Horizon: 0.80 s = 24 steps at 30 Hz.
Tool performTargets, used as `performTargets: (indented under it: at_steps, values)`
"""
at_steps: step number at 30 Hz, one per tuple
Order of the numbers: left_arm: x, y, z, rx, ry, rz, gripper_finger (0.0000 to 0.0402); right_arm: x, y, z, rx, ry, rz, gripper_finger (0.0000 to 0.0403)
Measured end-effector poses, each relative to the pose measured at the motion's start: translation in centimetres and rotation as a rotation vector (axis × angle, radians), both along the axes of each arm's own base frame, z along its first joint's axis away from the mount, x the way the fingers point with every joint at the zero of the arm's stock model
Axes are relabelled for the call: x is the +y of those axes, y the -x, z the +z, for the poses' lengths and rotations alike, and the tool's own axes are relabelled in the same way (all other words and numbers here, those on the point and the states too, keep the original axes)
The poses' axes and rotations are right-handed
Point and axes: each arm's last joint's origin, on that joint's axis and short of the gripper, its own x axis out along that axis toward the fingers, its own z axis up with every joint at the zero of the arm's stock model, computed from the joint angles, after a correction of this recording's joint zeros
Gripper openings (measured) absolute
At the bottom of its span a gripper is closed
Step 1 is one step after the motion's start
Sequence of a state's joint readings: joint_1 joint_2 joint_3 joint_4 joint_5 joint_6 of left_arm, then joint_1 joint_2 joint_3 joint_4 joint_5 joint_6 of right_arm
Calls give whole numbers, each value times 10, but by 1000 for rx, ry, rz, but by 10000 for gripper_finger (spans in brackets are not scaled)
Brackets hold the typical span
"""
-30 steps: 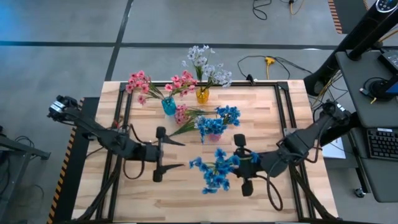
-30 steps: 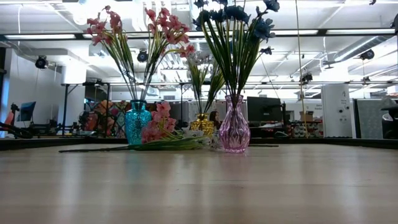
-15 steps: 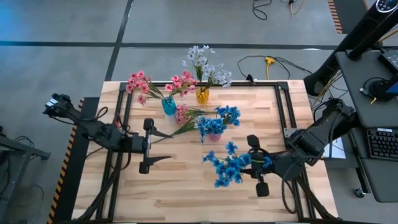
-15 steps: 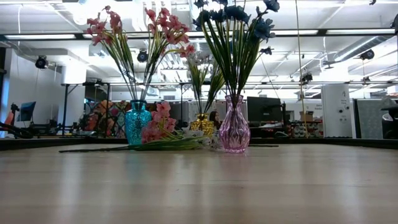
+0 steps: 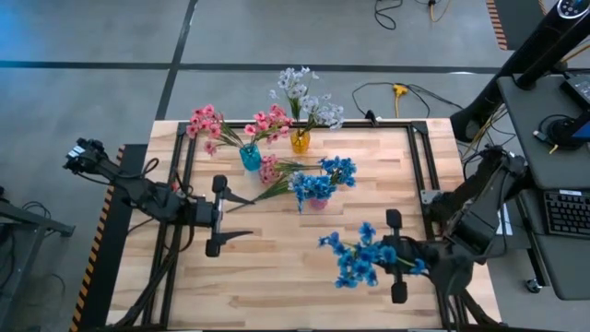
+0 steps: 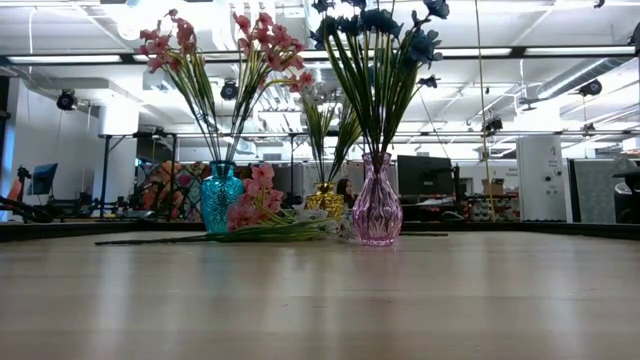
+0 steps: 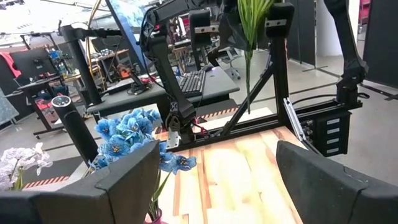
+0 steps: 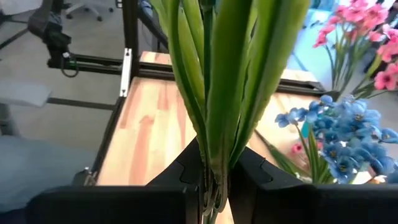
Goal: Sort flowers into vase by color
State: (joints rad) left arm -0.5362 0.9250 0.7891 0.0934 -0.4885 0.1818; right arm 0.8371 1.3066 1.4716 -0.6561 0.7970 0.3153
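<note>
My right gripper (image 5: 404,261) is shut on a spray of blue flowers (image 5: 361,258), held above the table's near right part; its leafy green stems (image 8: 214,81) fill the right wrist view. My left gripper (image 5: 241,217) stands open and level over the left middle of the table, touching nothing. At the far middle, the teal vase (image 5: 250,158) holds pink flowers, the amber vase (image 5: 300,142) holds white ones, and the pink vase (image 6: 377,212) holds blue ones. A pink spray (image 6: 250,212) lies flat on the table between the vases. My right gripper pinches the bundle of green stems (image 8: 211,177) between its two fingers (image 8: 252,171). The fingers lie across the stems, coming nearly level from the table's right side. The spray stands roughly upright and clear of the table, and its lower stem end (image 7: 247,93) hangs below the fingers.
Black metal rails (image 5: 419,157) run along the table's left and right sides. Bare wood (image 5: 277,286) lies across the near half of the table. A desk with a keyboard (image 5: 560,212) stands beyond the right edge.
My right gripper has carried the blue spray toward the table's right edge and a little nearer, rolling its wrist as it went; the spray stays clear of the table. My left gripper has drawn back toward the left edge, still open, then kept still.
</note>
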Motion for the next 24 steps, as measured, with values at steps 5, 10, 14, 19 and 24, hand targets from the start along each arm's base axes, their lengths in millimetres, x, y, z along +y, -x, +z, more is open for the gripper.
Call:
performTargets:
  at_steps: [5,10,14,19,24]
  values:
    - [0,-1,-1,9,-11,-1,302,0,1,-15,-1,18,-14,38]
    - [0,0,-1,6,-10,0,302,-10,9,-26,-17,42,-64,38]
    - [1,1,0,2,-19,0,302,-22,19,-31,-50,27,-85,38]
    - [5,3,-2,26,-44,103,302,-38,30,-44,-132,36,-128,38]
    - [10,7,-6,70,-51,204,302,-52,37,-62,-246,23,-130,38]
